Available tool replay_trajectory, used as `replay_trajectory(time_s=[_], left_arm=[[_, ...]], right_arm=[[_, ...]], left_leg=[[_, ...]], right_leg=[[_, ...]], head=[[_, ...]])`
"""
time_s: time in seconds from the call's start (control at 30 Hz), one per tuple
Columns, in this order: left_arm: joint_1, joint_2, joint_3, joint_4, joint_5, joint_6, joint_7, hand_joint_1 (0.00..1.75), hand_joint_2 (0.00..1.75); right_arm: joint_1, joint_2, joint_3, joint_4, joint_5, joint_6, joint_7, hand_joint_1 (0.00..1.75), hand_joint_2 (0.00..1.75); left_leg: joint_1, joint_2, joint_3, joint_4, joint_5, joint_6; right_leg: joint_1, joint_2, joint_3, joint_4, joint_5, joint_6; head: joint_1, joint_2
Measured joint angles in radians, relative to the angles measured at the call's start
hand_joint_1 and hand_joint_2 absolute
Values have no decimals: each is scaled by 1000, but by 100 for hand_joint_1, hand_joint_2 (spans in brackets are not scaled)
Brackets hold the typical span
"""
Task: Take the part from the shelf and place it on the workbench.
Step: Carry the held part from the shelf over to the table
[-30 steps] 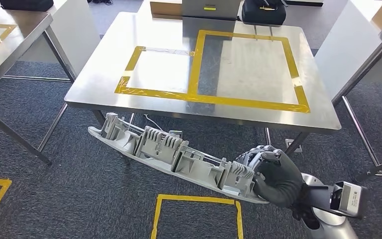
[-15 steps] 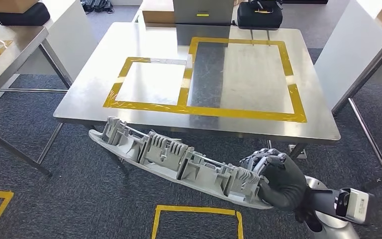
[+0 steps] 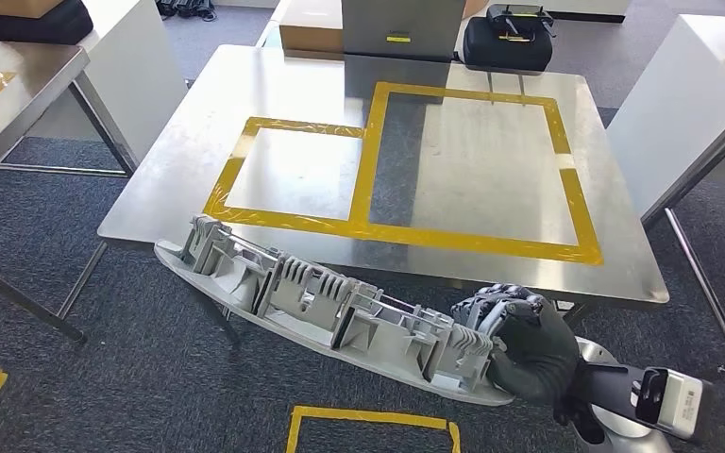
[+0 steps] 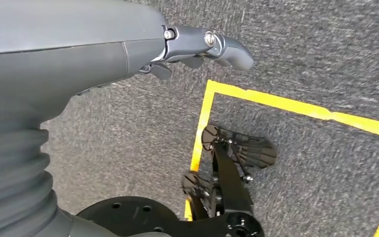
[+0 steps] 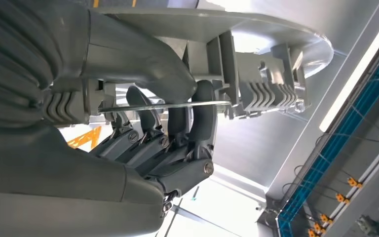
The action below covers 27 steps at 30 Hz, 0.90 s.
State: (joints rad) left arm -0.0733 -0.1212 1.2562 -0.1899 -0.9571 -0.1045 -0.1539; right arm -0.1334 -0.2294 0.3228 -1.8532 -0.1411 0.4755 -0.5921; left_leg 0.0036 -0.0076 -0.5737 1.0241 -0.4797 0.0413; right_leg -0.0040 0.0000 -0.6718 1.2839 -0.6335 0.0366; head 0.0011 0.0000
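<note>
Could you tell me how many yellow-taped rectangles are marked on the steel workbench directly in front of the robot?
2: a smaller rectangle on the left of the workbench, and a larger rectangle on the right, sharing one tape edge. None appears hidden.

We see the part (image 3: 326, 311), a long pale grey plastic moulding with ribbed clips along its top, slanting across the lower middle of the frame, its lower-right end gripped, its upper-left end overlapping the steel desk (image 3: 614, 255) edge.
</note>
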Motion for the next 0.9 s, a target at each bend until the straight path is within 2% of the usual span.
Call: replay_trajectory(time_s=[0.03,0.07,0.1,0.13,0.17,0.2,0.23,0.33,0.37,0.43,0.5,0.53,0.57,0.6,0.67,0.7,0.73,0.83,0.87,0.9], left_arm=[[1,0,0,0,0,0,-1,0,175],[2,-1,0,0,0,0,-3,0,175],[2,-2,0,0,0,0,-4,0,175],[3,-2,0,0,0,0,-5,0,175],[3,-2,0,0,0,0,-5,0,175],[2,-3,0,0,0,0,-6,0,175],[2,-2,0,0,0,0,-6,0,175],[2,-2,0,0,0,0,-8,0,175],[1,-2,0,0,0,0,-9,0,175],[-1,-2,0,0,0,0,-12,0,175],[1,-2,0,0,0,0,-13,0,175],[3,-1,0,0,-1,0,-14,0,175],[4,-1,0,0,-1,0,-14,0,175],[5,0,0,0,-1,0,-14,0,175],[5,1,0,0,-1,0,-15,0,175],[5,1,0,0,-2,0,-15,0,175],[5,1,0,0,-2,0,-15,0,175],[4,-1,0,0,-2,0,-15,0,175],[3,-1,0,0,-1,0,-15,0,175],[3,-1,0,0,-1,0,-15,0,175]], right_arm=[[1,2,1,0,2,-3,1,175,175],[1,3,3,0,5,-5,2,175,175],[1,4,5,0,7,-7,2,175,175],[2,4,6,0,8,-9,3,175,175],[3,5,8,0,10,-10,2,175,175],[5,7,9,-1,11,-12,2,175,175],[7,8,10,-2,12,-13,1,175,175],[11,12,11,-6,15,-14,-1,175,175],[10,12,11,-6,16,-14,-3,175,175],[9,13,11,-6,16,-15,-9,175,175],[9,15,11,-6,18,-17,-12,175,175],[9,16,11,-6,21,-19,-12,175,175],[10,17,11,-6,26,-22,-11,175,175],[10,18,12,-6,31,-25,-11,175,175],[10,23,12,-6,41,-30,-12,175,175],[10,26,13,-7,44,-32,-12,175,175],[10,28,13,-8,48,-34,-12,175,175],[11,34,16,-13,58,-40,-11,175,175],[11,35,16,-15,60,-41,-11,175,175],[11,35,17,-18,61,-42,-11,175,175]], left_leg=[[1,0,8,0,-8,-2],[2,0,19,0,-17,-5],[4,1,32,0,-27,-9],[5,1,44,0,-37,-13],[5,2,53,1,-46,-19],[5,3,60,-1,-54,-25],[4,5,65,0,-59,-33],[4,10,77,12,-65,-53],[5,10,65,38,-69,-57],[6,10,4,146,-99,-63],[7,9,-77,257,-152,-68],[7,9,-104,279,-165,-69],[7,9,-115,268,-156,-68],[7,9,-109,223,-123,-66],[5,10,-82,97,-24,-58],[4,10,-71,51,9,-52],[2,11,-66,26,29,-46],[2,9,-51,16,29,-25],[4,7,-42,14,25,-19],[5,6,-33,12,21,-13]], right_leg=[[-4,0,-23,11,0,4],[-7,-1,-28,-13,24,6],[-9,-2,-18,-67,69,6],[-10,-8,0,-136,125,5],[-10,-13,16,-194,162,1],[-7,-18,26,-232,185,-5],[-5,-20,30,-252,194,-12],[-6,-12,47,-260,188,-35],[-7,-10,56,-262,184,-42],[-8,-8,73,-264,172,-52],[-7,-5,89,-264,156,-55],[-6,-3,100,-264,147,-55],[-6,-1,112,-264,138,-53],[-6,1,126,-264,127,-52],[-5,2,151,-262,106,-46],[-4,3,159,-261,96,-40],[-2,4,164,-260,90,-34],[-1,4,170,-247,85,-16],[-2,3,160,-221,85,-12],[-3,3,136,-178,77,-8]], head=[[1,0],[2,0],[3,0],[5,0],[6,0],[8,0],[9,0],[7,0],[4,0],[0,0],[-4,0],[-5,0],[-6,0],[-7,0],[-9,0],[-10,0],[-10,0],[-9,0],[-8,0],[-6,0]])
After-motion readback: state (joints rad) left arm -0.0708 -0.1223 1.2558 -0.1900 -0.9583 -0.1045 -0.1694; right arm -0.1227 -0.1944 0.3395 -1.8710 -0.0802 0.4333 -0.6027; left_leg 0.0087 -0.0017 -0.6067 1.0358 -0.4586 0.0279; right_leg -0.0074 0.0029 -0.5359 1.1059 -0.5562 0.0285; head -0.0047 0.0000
